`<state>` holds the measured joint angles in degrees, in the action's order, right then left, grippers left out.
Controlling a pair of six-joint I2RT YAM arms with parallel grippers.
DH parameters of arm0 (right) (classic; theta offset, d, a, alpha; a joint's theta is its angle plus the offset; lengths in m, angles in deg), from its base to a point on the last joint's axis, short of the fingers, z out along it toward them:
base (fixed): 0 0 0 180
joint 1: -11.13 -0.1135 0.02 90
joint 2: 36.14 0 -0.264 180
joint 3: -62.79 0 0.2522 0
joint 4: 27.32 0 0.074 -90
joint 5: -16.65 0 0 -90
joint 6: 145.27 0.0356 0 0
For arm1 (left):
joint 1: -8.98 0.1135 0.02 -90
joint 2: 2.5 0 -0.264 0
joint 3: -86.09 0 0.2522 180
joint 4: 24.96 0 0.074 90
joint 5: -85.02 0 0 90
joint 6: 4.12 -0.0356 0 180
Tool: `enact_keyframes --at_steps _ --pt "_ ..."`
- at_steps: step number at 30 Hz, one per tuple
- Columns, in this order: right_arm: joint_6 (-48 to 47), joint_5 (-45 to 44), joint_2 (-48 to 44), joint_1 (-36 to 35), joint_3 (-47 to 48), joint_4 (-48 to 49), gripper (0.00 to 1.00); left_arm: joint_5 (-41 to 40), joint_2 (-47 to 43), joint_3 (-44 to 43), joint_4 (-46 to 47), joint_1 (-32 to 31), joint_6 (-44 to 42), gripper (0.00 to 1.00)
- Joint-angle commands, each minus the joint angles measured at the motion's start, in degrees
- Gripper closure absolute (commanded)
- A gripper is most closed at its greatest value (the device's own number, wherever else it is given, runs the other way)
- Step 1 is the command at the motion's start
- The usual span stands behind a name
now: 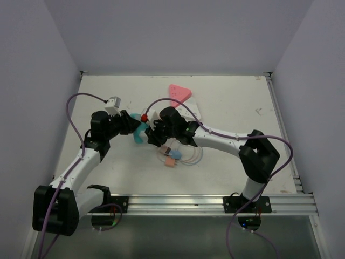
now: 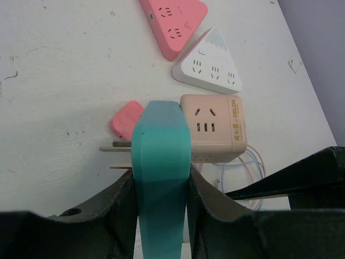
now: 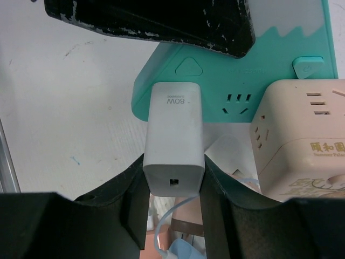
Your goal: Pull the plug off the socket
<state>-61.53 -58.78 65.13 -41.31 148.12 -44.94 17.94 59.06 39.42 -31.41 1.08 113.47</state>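
A teal triangular socket (image 3: 232, 75) carries a white 80W charger plug (image 3: 175, 135), which sits flush against the socket's face. My right gripper (image 3: 175, 175) is shut on the plug's sides near its rear end. My left gripper (image 2: 160, 183) is shut on the teal socket (image 2: 160, 156), seen edge-on, with two metal prongs (image 2: 116, 149) sticking out of its left side. In the top view the left gripper (image 1: 131, 127) and right gripper (image 1: 155, 135) meet at the teal socket (image 1: 139, 134) mid-table. The plug is hidden there.
A beige cube socket (image 2: 213, 129) lies just right of the teal one. A white triangular socket (image 2: 207, 62) and a pink one (image 2: 175, 21) lie farther back. A small red piece (image 2: 126, 121) is nearby. Coiled thin cables with small adapters (image 1: 173, 156) lie near the right gripper.
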Motion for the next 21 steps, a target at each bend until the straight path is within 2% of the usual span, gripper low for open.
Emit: enact_keyframes --at_steps 1,4,5,12,21 --pt "-0.15 -2.17 -2.13 -0.2 -0.02 -0.54 0.76 -1.38 -2.85 -2.43 4.38 -0.36 -1.4 1.0" --pt "-0.24 -3.14 -3.27 -0.2 -0.55 -0.97 0.97 -4.44 -2.85 -2.78 2.98 -0.8 -2.1 1.0" --pt "-0.24 -3.49 -3.62 -0.29 -0.73 -1.24 1.0 -5.59 -2.85 -3.39 2.28 -1.15 -3.06 1.0" --pt "-0.24 -5.25 -7.49 -0.2 -2.05 -5.8 1.0 -21.22 -4.69 -5.85 -3.52 -3.44 -5.97 1.0" --pt "1.25 -4.55 -12.68 -0.2 -5.83 -11.42 1.0 -31.08 -5.31 -7.87 -6.43 -5.89 -7.73 1.0"
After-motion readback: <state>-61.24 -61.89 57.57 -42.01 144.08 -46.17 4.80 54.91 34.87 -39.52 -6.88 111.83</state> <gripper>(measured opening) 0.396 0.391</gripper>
